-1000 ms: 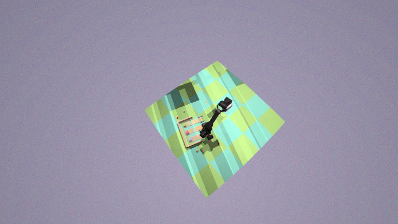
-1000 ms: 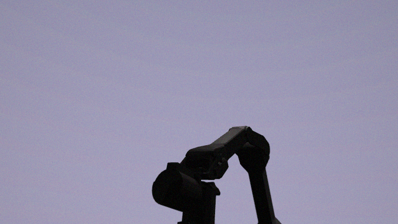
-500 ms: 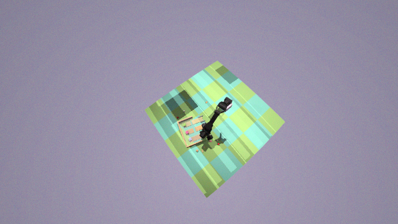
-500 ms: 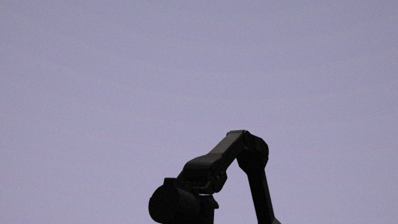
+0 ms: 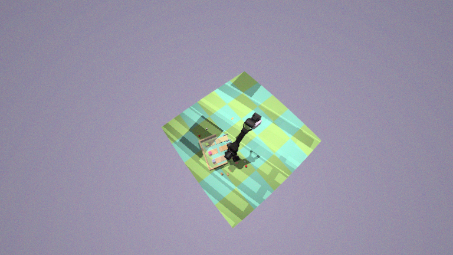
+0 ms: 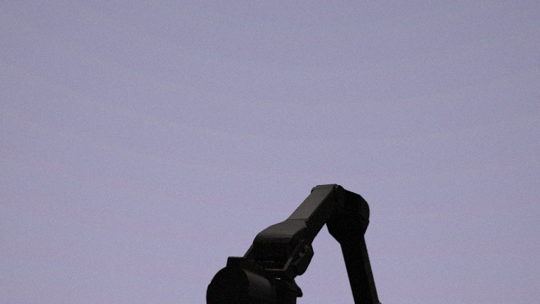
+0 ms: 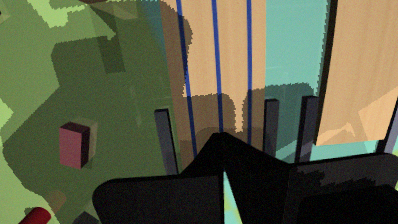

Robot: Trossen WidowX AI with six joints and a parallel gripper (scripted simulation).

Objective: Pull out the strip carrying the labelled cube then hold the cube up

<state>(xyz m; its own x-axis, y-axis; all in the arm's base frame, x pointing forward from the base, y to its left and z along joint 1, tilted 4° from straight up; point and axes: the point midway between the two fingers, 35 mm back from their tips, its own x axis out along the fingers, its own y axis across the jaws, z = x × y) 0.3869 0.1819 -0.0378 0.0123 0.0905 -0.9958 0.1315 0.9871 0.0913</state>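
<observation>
- Fingers [image 5: 232, 156] are clenched together with nothing between them, above the near end of the striped strip [image 5: 220, 159] [image 7: 234, 60].
- I see the lavender cube [image 5: 213, 161] on the far part of this strip, inside the wooden frame [image 5: 218, 166]. I cannot read a label, but I judge it is the labelled cube, because its strip looks unbroken.
- I count three cubes, one per lane: lavender, pink cube [image 5: 210, 153] and green cube [image 5: 206, 144].
- The middle strip [image 5: 223, 147] [image 7: 360, 75] is in two pieces with a gap, so pulling it would probably not bring the pink cube. For the green cube's lane, I cannot tell surely.
- Four dark upright bars [image 7: 270, 127] show in the wrist view, probably there to keep each strip in its lane.
- Beside the lane, I count one red block [image 5: 236, 163] [image 7: 71, 146] and one red cylinder [image 5: 246, 166] [image 7: 36, 217] on the worktop [image 5: 278, 104] [image 7: 30, 100], likely only distractors.
</observation>
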